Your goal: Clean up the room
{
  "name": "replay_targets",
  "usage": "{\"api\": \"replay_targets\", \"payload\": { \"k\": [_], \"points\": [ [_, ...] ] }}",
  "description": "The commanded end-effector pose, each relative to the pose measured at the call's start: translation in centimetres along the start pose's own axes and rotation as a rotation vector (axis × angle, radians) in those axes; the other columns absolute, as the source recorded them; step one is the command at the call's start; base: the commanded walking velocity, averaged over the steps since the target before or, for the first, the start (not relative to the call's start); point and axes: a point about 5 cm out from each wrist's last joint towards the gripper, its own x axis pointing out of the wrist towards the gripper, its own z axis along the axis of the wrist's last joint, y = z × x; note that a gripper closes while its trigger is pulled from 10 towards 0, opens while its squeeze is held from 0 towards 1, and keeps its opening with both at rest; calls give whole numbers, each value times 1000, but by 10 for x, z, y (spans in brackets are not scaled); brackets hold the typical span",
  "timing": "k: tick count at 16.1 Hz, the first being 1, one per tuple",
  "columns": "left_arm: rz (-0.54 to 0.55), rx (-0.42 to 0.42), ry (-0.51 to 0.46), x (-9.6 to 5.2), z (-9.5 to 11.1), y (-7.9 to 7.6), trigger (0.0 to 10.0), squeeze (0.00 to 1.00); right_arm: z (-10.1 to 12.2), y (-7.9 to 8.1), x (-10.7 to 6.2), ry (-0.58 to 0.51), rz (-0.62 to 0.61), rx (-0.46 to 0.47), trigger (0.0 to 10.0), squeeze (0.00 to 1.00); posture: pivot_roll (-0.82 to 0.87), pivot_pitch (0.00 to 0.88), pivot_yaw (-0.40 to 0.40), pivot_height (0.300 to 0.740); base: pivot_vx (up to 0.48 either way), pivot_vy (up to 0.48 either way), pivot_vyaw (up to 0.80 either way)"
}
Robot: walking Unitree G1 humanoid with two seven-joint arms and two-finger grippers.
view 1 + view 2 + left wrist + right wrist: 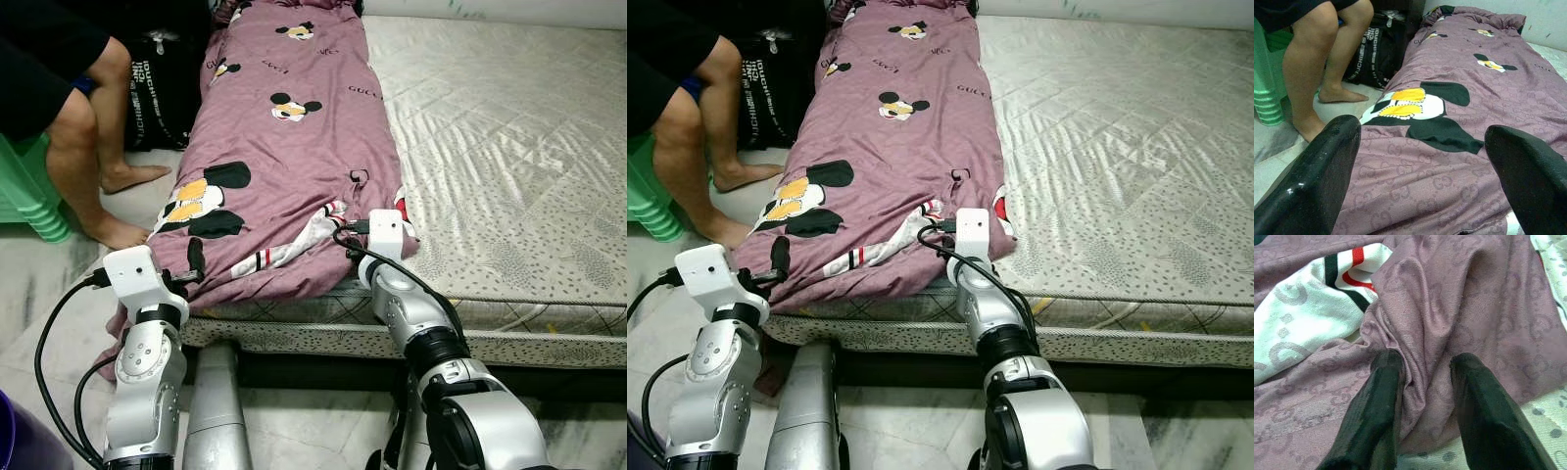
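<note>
A bed (509,147) with a pale patterned mattress stands on a light tiled floor (29,284). A long purple blanket (284,147) printed with cartoon mice lies along the bed's left side, its long axis running from the near edge away toward the far end, its near end bunched and hanging slightly over the bed's edge. A person sits on a green stool (24,191) left of the bed, bare feet (118,230) on the floor, with a black bag (167,88) beside the bed behind the legs.

Both silver arms reach forward to the bed's near edge. The right gripper (1422,364) is at the blanket's near right corner, its fingers (1383,382) a little apart with a fold of the purple cloth bunched between them. The left gripper (1422,147) is at the blanket's near left corner, just above the cloth, fingers (1334,147) spread wide and holding nothing.
</note>
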Motion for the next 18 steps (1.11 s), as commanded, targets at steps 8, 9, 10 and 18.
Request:
{"api": "replay_targets", "payload": {
  "k": [8,9,10,18],
  "points": [
    [14,15,-3,1,0,2,10000,0,-10,-40,-9,19,-24,41,0,0,57,0,-16,506,0,0,0],
    [6,12,0,2,-1,-1,10000,0,-12,-47,-12,20,-36,51,0,0,49,0,-13,506,0,0,0],
    [4,11,1,3,-1,-2,10000,0,-12,-49,-13,19,-39,56,0,0,49,0,-13,506,0,0,0],
    [-4,21,17,3,-4,2,10000,0,-47,-110,-87,46,1,-33,0,0,14,0,-5,506,0,0,0]
  ]
}}
